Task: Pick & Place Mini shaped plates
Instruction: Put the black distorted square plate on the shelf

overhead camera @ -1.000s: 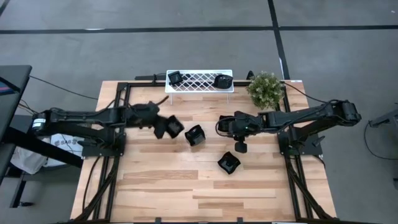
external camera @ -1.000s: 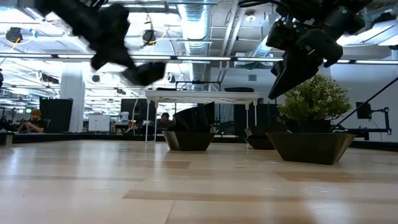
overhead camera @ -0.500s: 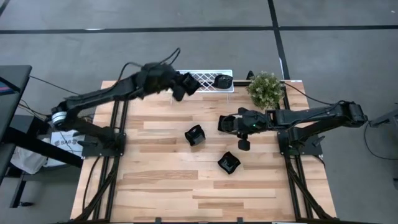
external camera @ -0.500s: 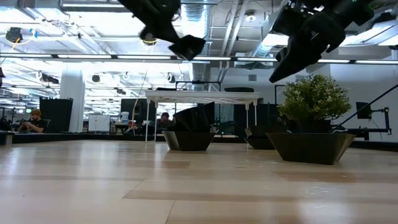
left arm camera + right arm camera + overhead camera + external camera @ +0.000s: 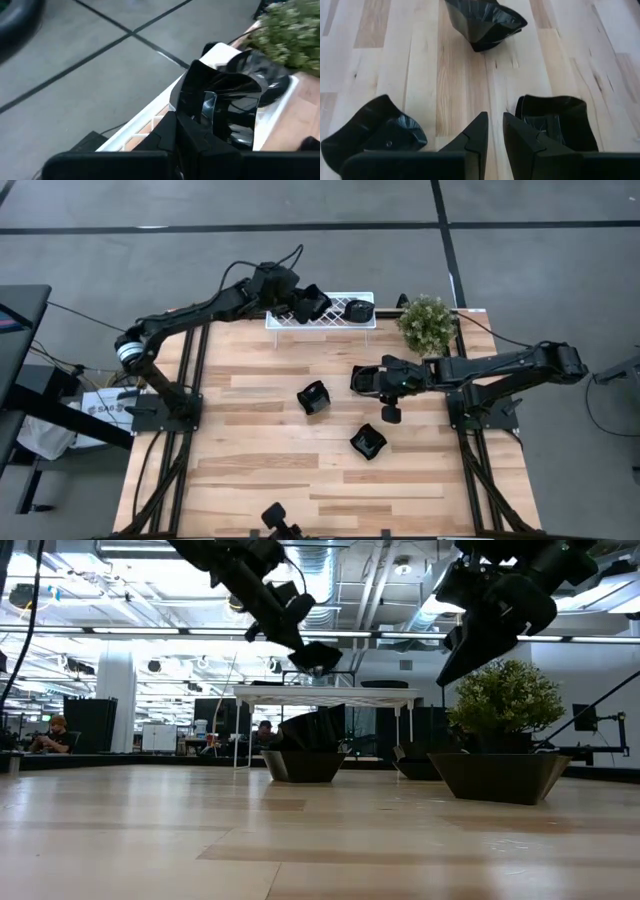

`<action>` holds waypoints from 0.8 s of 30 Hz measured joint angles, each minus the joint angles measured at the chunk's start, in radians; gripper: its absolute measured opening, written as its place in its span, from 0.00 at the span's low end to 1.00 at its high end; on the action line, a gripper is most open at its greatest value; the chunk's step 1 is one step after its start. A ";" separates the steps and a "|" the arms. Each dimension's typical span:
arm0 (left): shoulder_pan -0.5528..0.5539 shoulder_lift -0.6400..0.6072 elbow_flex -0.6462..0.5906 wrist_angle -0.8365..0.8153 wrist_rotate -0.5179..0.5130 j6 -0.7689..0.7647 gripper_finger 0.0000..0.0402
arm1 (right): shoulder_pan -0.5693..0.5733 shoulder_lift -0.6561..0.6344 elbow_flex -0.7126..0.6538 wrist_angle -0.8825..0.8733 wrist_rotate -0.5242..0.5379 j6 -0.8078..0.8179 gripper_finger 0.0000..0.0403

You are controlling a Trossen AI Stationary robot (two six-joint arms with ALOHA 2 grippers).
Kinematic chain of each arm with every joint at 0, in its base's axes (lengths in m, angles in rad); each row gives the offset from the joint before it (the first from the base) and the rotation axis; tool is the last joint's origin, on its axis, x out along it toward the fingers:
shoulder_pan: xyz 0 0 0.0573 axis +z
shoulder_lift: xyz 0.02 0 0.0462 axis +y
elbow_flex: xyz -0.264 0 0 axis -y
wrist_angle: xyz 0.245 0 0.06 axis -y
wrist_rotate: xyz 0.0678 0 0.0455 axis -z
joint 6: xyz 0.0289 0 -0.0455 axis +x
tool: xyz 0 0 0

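**Left arm holds a dish over the rack; three dishes on the surface**

Your left gripper (image 5: 308, 304) is raised above the white rack (image 5: 335, 322) at the far edge of the surface (image 5: 260, 470). Its fingers (image 5: 200, 142) are clamped on a black dish (image 5: 225, 107); the left wrist view shows the dish pinched by its rim, and the low view shows it carried clear above the rack. A second black dish (image 5: 358, 310) already lies in the rack, toward the end nearest the potted plant (image 5: 427, 323).

Your right gripper (image 5: 366, 379) hangs above the surface, to the right of centre. Its fingers (image 5: 475, 137) stand slightly apart with nothing between them. They point down between two dishes in the right wrist view.

Three dishes lie on the wood:
- a deep dish with an angular rim (image 5: 313, 397) near the centre;
- a second dish (image 5: 368, 442) nearer the front edge;
- a third dish (image 5: 389, 414) just beside the right gripper.

All three stand apart from one another. Whether the third dish touches the right gripper cannot be told from above.

The rack stands on thin legs, visible in the low view, with the plant to its right.
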 joint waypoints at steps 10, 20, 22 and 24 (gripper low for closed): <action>0.024 0.040 0.000 0.026 0.076 -0.040 0.02 | 0.000 -0.001 0.000 0.004 0.000 0.000 0.13; 0.015 0.040 0.000 0.015 0.098 -0.065 0.02 | 0.000 -0.001 0.000 0.005 0.000 0.000 0.13; 0.013 0.040 0.000 0.015 0.113 -0.064 0.02 | 0.000 -0.001 0.000 0.005 0.000 0.000 0.13; 0.013 0.040 0.000 0.015 0.115 -0.063 0.02 | 0.000 -0.001 0.000 0.004 0.000 0.000 0.13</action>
